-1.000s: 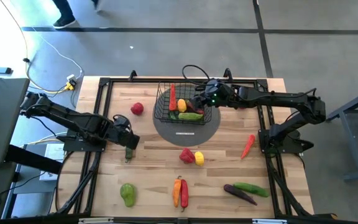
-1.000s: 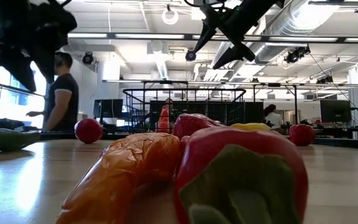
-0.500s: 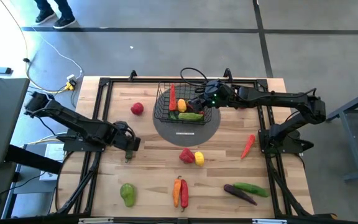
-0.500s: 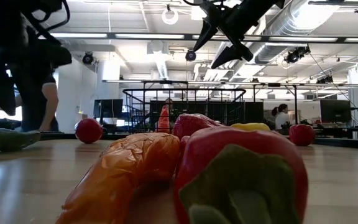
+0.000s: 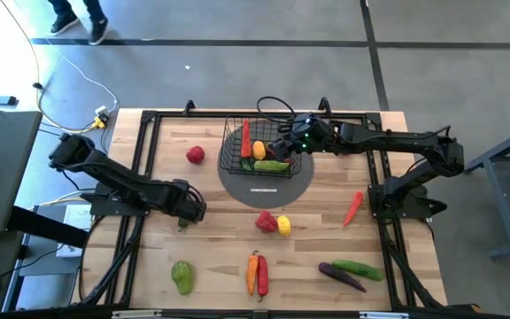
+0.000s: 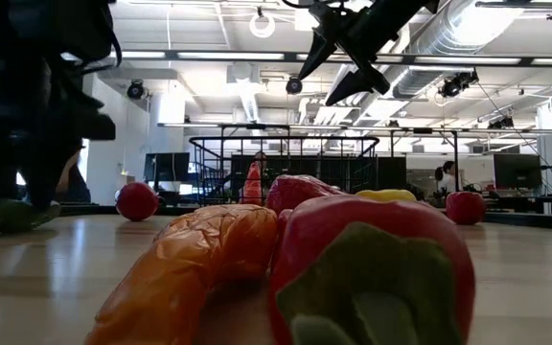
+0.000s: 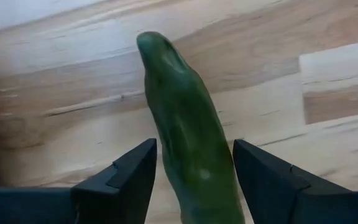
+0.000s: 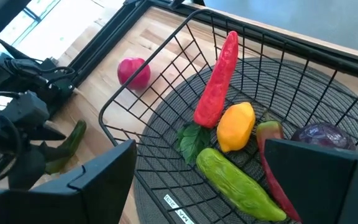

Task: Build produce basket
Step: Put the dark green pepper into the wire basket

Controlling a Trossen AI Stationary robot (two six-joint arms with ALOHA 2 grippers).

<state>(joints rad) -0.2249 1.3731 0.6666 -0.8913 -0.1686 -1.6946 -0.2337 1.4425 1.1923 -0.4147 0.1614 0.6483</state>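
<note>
My left tool (image 7: pixel 191 186) is down on the counter (image 5: pixel 220 221) w/ a cucumber (image 7: pixel 188 134) sitting btwn the two fingers (image 7: pixel 120 180). There's a sliver of gap on each side, so fingers are apart and straddling it, not squeezing. The wrist cam cuts off the near end of the cucumber, so I can't see how far it runs back. From overhead the arm covers nearly all of it; only a green tip pokes out under the left tool (image 5: pixel 187 213). Low cam just shows a dark blob of arm at the left edge w/ something green beside it.

My right tool (image 5: pixel 283 146) hangs over the basket (image 5: pixel 230 142), jaws spread wide w/ nothing in them; the low cam shows the right tool (image 6: pixel 338 67) up in the air above the mesh. The basket sits on the round grey mat (image 5: pixel 299 184) at the back-middle of the counter. The right wrist cam gives the best look inside: a red chili (image 8: pixel 218 78) leaning on the wire, a lemon (image 8: pixel 236 126), a green pepper (image 8: pixel 238 183), plus a purple thing (image 8: pixel 322 135) half hidden behind my own finger.

Loose stuff only the overhead shows properly: pear (image 5: pixel 181 276), red chili (image 5: pixel 352 207). The low cam is partly blocked by an orange pepper (image 6: pixel 190 264) and a red one right in front of the lens.
</note>
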